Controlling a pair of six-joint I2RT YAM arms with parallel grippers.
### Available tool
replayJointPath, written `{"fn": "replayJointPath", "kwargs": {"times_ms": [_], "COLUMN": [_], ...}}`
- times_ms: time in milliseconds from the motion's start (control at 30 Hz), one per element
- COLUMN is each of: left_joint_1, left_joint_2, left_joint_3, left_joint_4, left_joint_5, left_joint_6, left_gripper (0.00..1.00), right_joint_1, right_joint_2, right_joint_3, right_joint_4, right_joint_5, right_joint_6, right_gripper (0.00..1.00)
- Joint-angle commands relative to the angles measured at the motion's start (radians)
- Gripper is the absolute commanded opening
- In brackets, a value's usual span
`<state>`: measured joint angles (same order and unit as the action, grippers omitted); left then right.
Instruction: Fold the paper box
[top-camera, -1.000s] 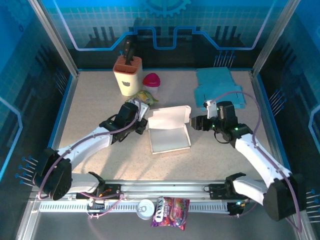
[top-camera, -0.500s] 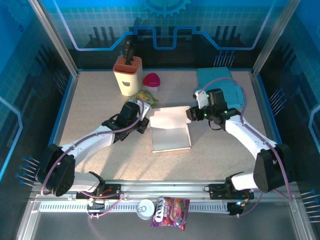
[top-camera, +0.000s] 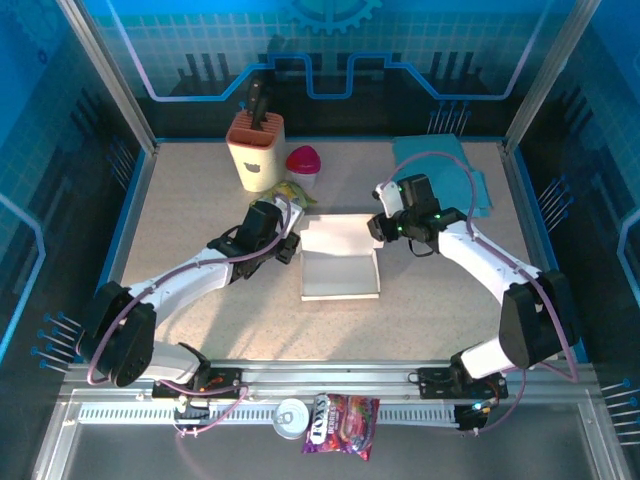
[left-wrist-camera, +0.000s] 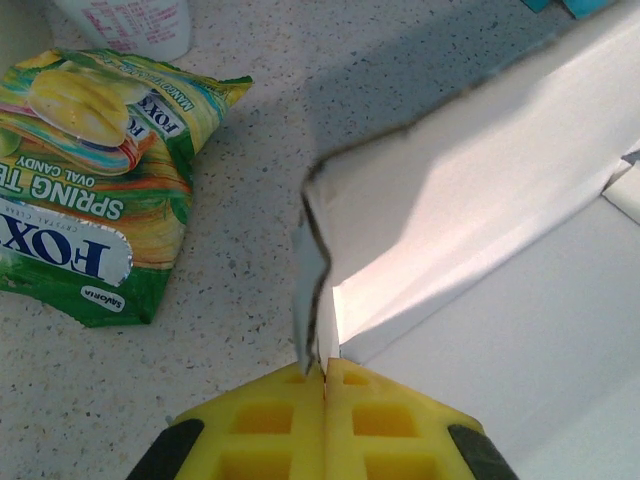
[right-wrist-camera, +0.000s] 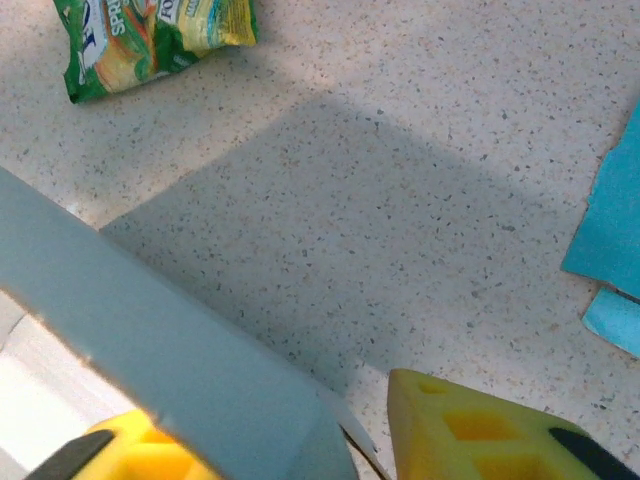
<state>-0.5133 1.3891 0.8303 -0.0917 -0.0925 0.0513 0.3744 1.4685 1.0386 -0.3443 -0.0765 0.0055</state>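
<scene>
The paper box (top-camera: 340, 265) is lying open at the middle of the counter (top-camera: 190, 215), its tray facing up and its back wall standing. From above, both arms are covering the corners they are reaching. In the left wrist view the left end effector (left-wrist-camera: 323, 375) is clenching a crumpled corner flap of the box (left-wrist-camera: 480, 200) between its yellow pads, whose lower parts are running off the frame. In the right wrist view the right end effector (right-wrist-camera: 290, 430) is standing released astride the box's grey wall (right-wrist-camera: 150, 340); that wall is hiding most of one finger, and a strip of counter is showing beside the other.

A green candy bag (left-wrist-camera: 90, 190) is lying just left of the box, its upside-down print reading "FOX'S", "OVAL CANDY" and "SPRING", the next word being cut short. A white container (left-wrist-camera: 130, 20) behind it is showing pink print too blurred to read. A teal cloth (right-wrist-camera: 610, 250) is poking in at the edge.
</scene>
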Motion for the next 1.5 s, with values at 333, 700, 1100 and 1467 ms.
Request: {"fn": "replayJointPath", "kwargs": {"times_ms": [333,700,1100,1467], "left_joint_1": [0.003,0.003,0.001,-0.015], "left_joint_2": [0.018,0.032,0.04,0.041], "left_joint_3": [0.049,0.067,0.078,0.083], "left_joint_4": [-0.019,-0.034,-0.038,-0.03], "left_joint_5": [-0.009,-0.011,0.002,0.004], "left_joint_6": [-0.031,-0.035,-0.047,-0.104], "left_gripper": [0.0,0.0,0.0,0.0], "right_joint_1": [0.014,0.015,0.015,0.048], "right_joint_2": [-0.04,-0.055,-0.062,-0.051], "right_joint_3": [0.001,-0.035,-0.057,-0.034], "right_joint_4": [-0.046,-0.045,-0.021,-0.015], "right_joint_5": [0.031,0.054,0.058,0.122], "right_joint_6": [0.008,0.014,0.036,0.097], "right_gripper": [0.34,0.31,0.23,0.02]}}
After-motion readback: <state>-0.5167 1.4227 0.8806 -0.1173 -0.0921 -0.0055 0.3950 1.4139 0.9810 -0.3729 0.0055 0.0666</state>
